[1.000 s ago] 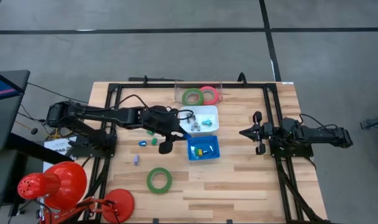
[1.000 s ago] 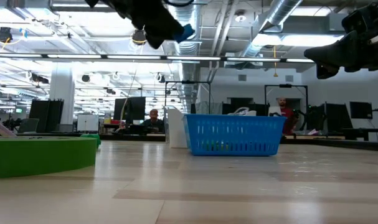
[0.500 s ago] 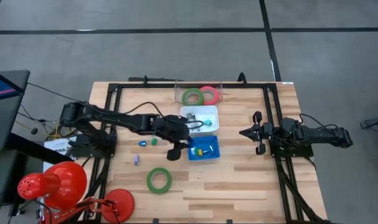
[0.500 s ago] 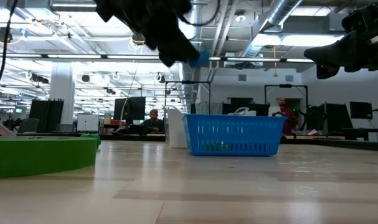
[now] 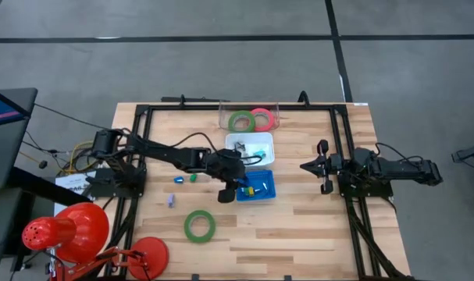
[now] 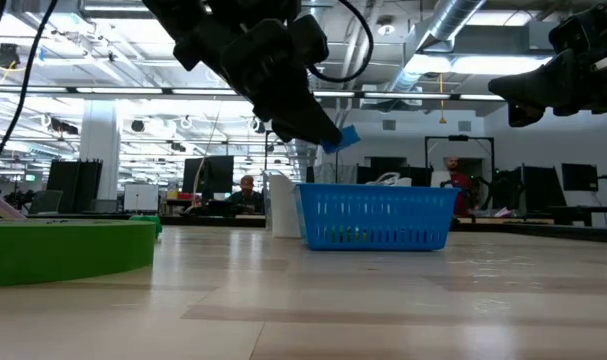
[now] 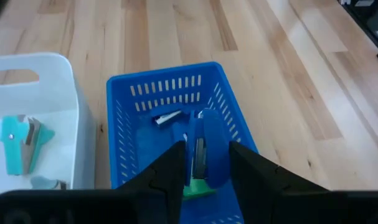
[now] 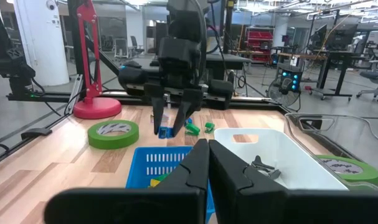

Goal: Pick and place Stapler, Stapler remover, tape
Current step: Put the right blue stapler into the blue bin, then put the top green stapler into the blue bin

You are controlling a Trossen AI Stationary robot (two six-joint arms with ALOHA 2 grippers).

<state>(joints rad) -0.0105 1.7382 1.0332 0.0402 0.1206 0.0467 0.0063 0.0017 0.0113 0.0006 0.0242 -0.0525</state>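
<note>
One blue stapler [image 7: 204, 149] clamped between left gripper [image 7: 204, 163] fingers, hanging over blue basket [image 7: 127, 93], above stapler bits on its floor. White bin [image 7: 70, 74] just beside fingers, teal stapler remover [image 7: 22, 142] inside. Right gripper [image 5: 324, 166] well apart from basket, fingers pressed together, holding nothing. Green tape [image 5: 199, 225] on table, near left fingers.

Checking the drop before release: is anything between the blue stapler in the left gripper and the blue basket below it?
Nothing visible. The left gripper holds the small blue stapler directly above the open blue basket, which holds only small pieces.
</note>
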